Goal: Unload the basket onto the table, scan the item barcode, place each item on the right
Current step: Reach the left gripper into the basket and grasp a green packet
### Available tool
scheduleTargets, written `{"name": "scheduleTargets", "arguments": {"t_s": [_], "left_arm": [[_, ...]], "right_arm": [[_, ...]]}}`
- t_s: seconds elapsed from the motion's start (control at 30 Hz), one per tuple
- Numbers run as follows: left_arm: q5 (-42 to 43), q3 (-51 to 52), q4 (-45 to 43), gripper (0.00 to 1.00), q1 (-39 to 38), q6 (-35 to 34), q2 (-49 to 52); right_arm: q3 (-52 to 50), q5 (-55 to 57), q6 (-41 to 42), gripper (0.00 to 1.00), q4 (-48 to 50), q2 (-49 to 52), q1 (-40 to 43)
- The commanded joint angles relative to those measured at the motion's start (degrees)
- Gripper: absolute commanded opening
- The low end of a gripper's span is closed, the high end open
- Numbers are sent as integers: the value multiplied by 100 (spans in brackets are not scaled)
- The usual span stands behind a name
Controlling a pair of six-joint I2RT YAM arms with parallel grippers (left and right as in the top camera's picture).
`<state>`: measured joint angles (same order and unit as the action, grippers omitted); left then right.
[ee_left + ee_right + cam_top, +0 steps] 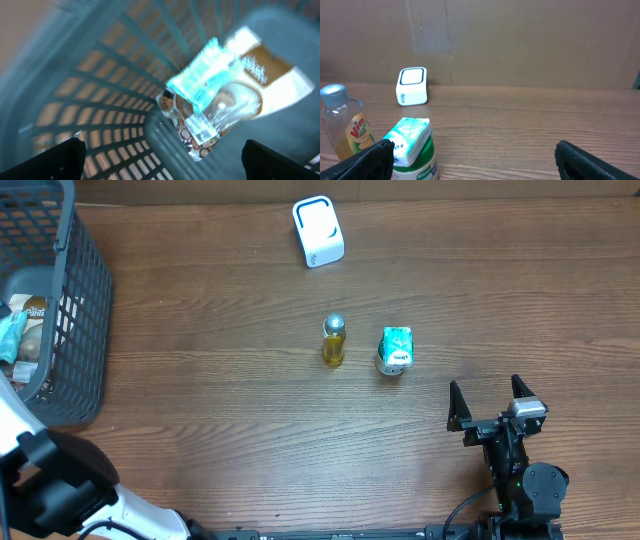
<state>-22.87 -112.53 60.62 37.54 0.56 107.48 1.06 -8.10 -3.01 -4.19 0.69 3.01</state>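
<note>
The bench [250,430] carries a grey mesh basket [85,300] at its left end. The left hand [161,145] hangs over it, fingers spread wide. The right hand [485,388] is spread just as wide, near a small tub [395,350] and bottle [334,340]. The white scanner [318,230] sits well apart at the far edge. A teal packet [205,75], likely the item, lies tilted on other wrappers [200,135]. I'd worry about a grab catching two at once, or slick film slipping free.
</note>
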Motion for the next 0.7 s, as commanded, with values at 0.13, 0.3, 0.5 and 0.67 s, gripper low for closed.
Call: {"name": "scheduleTargets", "arguments": {"t_s": [0.13, 0.3, 0.5, 0.67], "left_arm": [[866, 472, -402, 73, 258, 1189, 868], [898, 472, -658, 65, 219, 1370, 1252], [896, 472, -999, 67, 221, 1495, 1668], [898, 472, -1453, 75, 205, 2020, 1912]], "right_arm": [[-61, 57, -4, 100, 17, -50, 13], [-61, 57, -4, 100, 17, -50, 13], [-61, 57, -4, 100, 17, -50, 13], [-61, 57, -7, 100, 17, -50, 13]]}}
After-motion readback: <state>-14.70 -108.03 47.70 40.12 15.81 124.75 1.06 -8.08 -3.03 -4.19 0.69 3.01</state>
